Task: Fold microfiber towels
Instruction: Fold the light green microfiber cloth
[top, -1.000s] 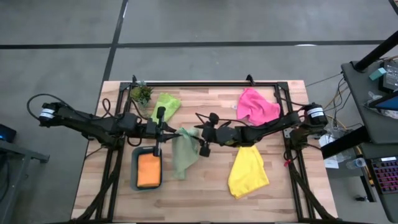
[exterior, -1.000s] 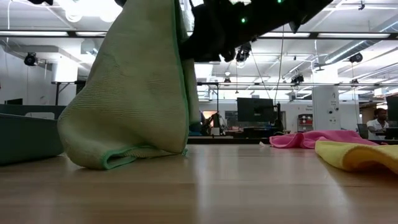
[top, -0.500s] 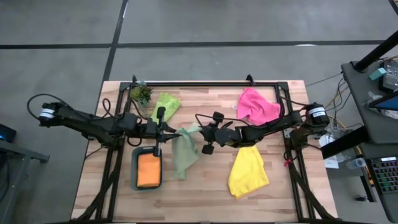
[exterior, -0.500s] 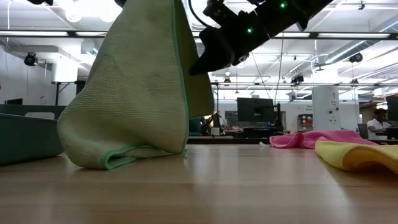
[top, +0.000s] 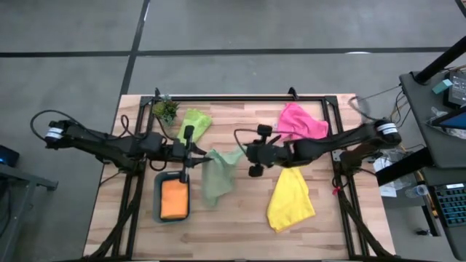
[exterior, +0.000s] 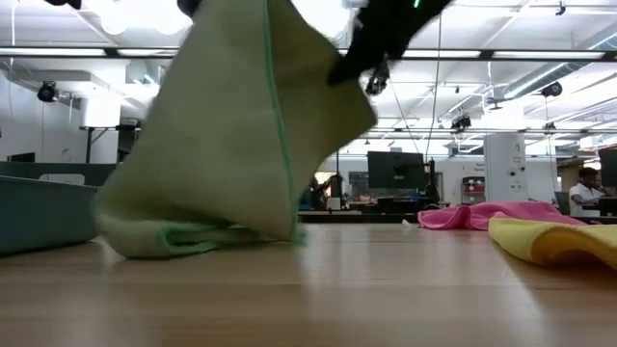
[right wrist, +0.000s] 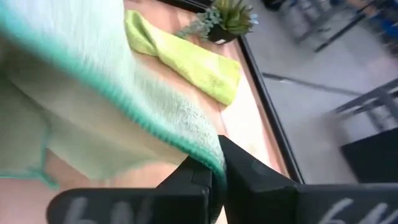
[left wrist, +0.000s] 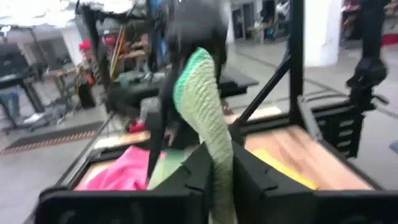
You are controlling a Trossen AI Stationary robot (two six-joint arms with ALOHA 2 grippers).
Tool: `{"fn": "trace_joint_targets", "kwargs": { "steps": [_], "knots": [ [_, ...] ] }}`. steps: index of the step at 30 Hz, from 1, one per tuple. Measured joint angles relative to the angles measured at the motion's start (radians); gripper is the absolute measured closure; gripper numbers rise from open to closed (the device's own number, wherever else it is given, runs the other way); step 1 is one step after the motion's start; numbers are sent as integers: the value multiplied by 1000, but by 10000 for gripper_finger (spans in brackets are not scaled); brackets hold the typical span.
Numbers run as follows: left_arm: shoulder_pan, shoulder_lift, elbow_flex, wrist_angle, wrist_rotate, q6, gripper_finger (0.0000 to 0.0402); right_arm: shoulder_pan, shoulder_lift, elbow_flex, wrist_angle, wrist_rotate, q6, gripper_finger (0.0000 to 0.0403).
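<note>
Towel corners are what you have in hand: from above, your left gripper (top: 195,154) and right gripper (top: 246,154) each pinch an edge of the pale sage towel (top: 216,178), stretched between them over the middle of the counter (top: 240,231). The lime towel (top: 193,121) lies by the plant (top: 165,110) near the far left corner, the pink towel (top: 300,124) toward the far right, the yellow towel (top: 290,200) near the right edge, the orange towel (top: 175,198) in the tray (top: 157,196).

At counter height, the sage towel hangs with its lower fold resting on the wood.

Your left wrist shows the fingers clamped on a thin green hem.

Your right wrist shows the same, only the hem caught. Pull apart too hard and that shallow pinch could slip, dropping the corner
</note>
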State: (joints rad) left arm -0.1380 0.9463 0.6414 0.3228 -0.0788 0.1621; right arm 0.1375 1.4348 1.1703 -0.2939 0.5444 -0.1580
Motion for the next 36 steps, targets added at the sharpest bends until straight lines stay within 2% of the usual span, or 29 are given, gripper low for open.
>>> {"fn": "trace_joint_targets", "kwargs": {
  "steps": [7,12,16,20,25,28,32,36],
  "knots": [
    [61,-22,0,-159,-2,0,264,-1,-40,308,-521,-134,155,394],
    [105,-30,-6,-197,-7,-60,221,-1,-12,515,-798,-160,359,394],
    [110,-1,-7,-180,-8,-132,215,-1,27,626,-909,-171,515,394],
    [104,79,-8,-118,-8,-190,214,-13,69,704,-930,-170,630,394],
    [83,247,-4,43,-22,-184,214,-45,162,832,-925,-150,630,394],
    [76,333,12,117,-96,-155,214,-67,224,921,-927,-151,595,394],
    [77,395,29,108,-143,-156,214,-92,307,1030,-983,-152,546,394],
    [76,371,27,6,-142,-156,214,-131,372,1117,-1095,-134,542,394]
  ]
}}
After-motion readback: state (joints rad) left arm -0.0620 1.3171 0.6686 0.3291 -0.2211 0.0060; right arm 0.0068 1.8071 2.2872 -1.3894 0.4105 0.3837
